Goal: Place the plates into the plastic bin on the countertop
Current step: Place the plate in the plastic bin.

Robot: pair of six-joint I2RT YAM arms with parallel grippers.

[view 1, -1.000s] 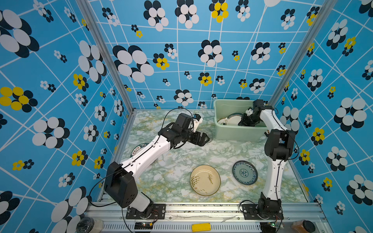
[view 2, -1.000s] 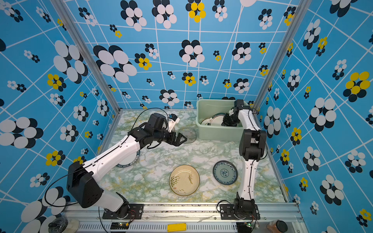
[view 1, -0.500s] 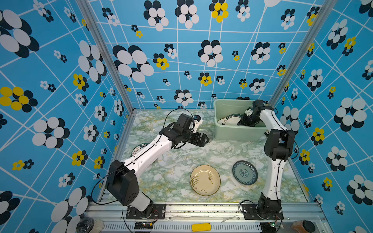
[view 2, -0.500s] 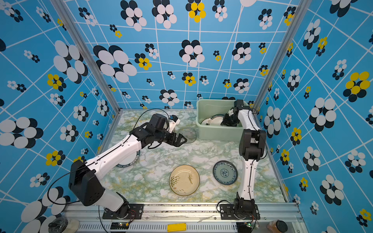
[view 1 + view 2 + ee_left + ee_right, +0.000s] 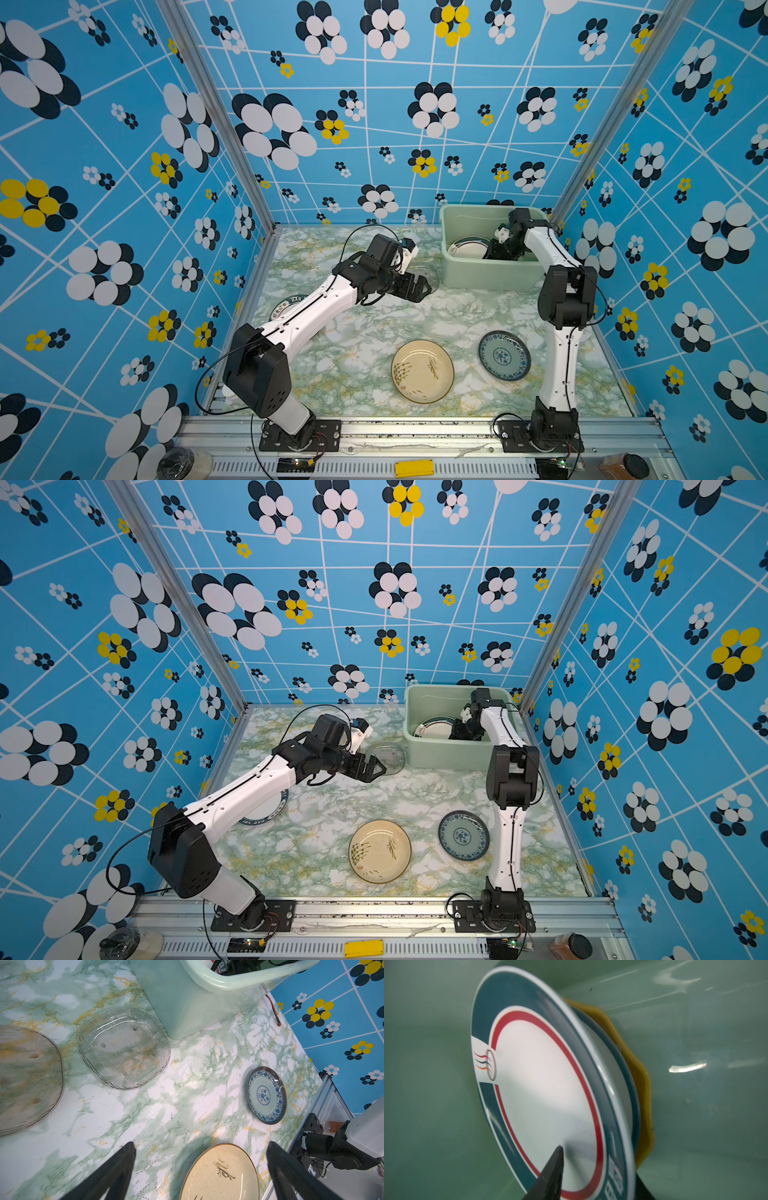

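Three plates are sitting stacked in the mint-green bin (image 5: 490, 276). A teal-rimmed plate (image 5: 546, 1088) with a red ring is on top, a second teal-rimmed plate (image 5: 619, 1076) is under it, and a yellow scalloped plate (image 5: 642, 1093) is at the bottom. The stack is lying at the end of the bin nearer the left arm. The bin itself is sitting in the back right corner of the table (image 5: 361, 345), its long side running along the back wall.

The right tool (image 5: 600, 1163) is reaching down into the bin and straddling the top plate's rim. One finger (image 5: 552, 1174) is over the plate's face and the other is showing past the rim. Honestly can't tell whether it's pinching the plate or loose.

Five more plates are lying flat on the table. A cream brush-marked plate (image 5: 423, 371) and a blue-white patterned plate (image 5: 504, 355) are sitting near the front. A lettered dark-rimmed plate (image 5: 286, 305) is half hiding under the left arm. A clear glass plate (image 5: 124, 1049) is sitting just beside the bin's corner, with a smoky glass plate (image 5: 27, 1080) next to it.

The left tool (image 5: 200, 1144) is hovering over the table with its jaws spread wide, holding nothing.
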